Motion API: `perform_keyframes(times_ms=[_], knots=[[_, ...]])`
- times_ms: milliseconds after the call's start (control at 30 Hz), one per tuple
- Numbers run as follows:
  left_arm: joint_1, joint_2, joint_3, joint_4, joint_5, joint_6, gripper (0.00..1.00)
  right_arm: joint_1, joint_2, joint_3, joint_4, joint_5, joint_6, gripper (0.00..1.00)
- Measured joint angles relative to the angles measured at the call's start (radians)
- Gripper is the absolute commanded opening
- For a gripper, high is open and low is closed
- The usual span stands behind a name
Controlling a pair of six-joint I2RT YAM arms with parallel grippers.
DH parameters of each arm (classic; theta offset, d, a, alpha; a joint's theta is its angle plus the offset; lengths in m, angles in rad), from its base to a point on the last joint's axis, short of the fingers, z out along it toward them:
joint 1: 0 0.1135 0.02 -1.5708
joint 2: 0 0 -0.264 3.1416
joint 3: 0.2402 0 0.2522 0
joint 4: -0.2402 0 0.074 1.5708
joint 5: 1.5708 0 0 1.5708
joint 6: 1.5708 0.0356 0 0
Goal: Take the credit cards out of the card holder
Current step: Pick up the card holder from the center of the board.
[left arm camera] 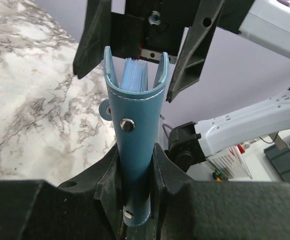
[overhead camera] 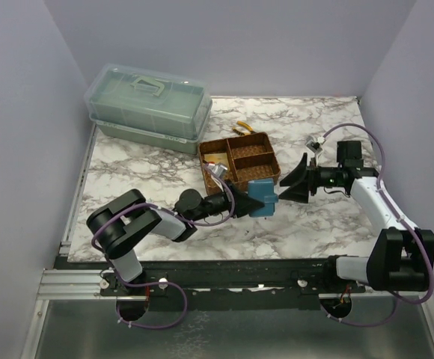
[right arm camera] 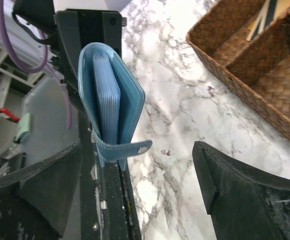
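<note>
The holder point(overhead camera: 262, 198) hangs just above the table point(overhead camera: 142, 161) in front of the tray point(overhead camera: 274, 164), clamped flat in the left gripper point(overhead camera: 241, 200). Its snap strap point(right arm camera: 135, 147) dangles undone. Pale cards point(left arm camera: 135, 75) show in its mouth (or their sleeves; I can't tell). The right gripper point(overhead camera: 290, 179) faces that mouth, jaws wide apart and empty. I'd pinch only the exposed pale edge, clear of the blue covers, then pull straight out along the holder.

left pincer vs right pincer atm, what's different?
Left pincer is clamped on the card holder; right pincer stands wide open, gripping nothing. Left pincer holds one end of the holder; right pincer's fingers flank the opposite, open end. Shared: both black, facing each other at the holder beside the woven tray.
</note>
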Motion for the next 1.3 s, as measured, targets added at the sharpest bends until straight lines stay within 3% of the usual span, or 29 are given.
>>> perform_keyframes(times_ms=[367, 600, 900, 1033, 1200, 1300], knots=[[-0.001, 0.064, 0.12, -0.023, 0.078, -0.035, 0.0, 0.005, 0.061, 0.0, 0.019, -0.126, 0.05, 0.99], [-0.003, 0.125, 0.163, -0.066, 0.077, -0.051, 0.0, 0.008, 0.033, 0.0, 0.049, -0.146, 0.077, 0.91], [-0.016, 0.124, 0.187, -0.205, 0.005, -0.057, 0.06, 0.023, 0.024, -0.023, 0.13, -0.053, 0.142, 0.68], [-0.022, 0.118, 0.188, -0.229, -0.011, -0.057, 0.06, 0.042, 0.028, -0.026, 0.161, -0.005, 0.154, 0.48], [-0.035, 0.108, 0.198, -0.283, -0.021, -0.052, 0.09, 0.046, 0.055, -0.025, 0.192, 0.039, 0.164, 0.13], [-0.04, 0.096, 0.206, -0.335, -0.038, -0.045, 0.15, 0.046, 0.064, -0.025, 0.197, 0.039, 0.172, 0.03]])
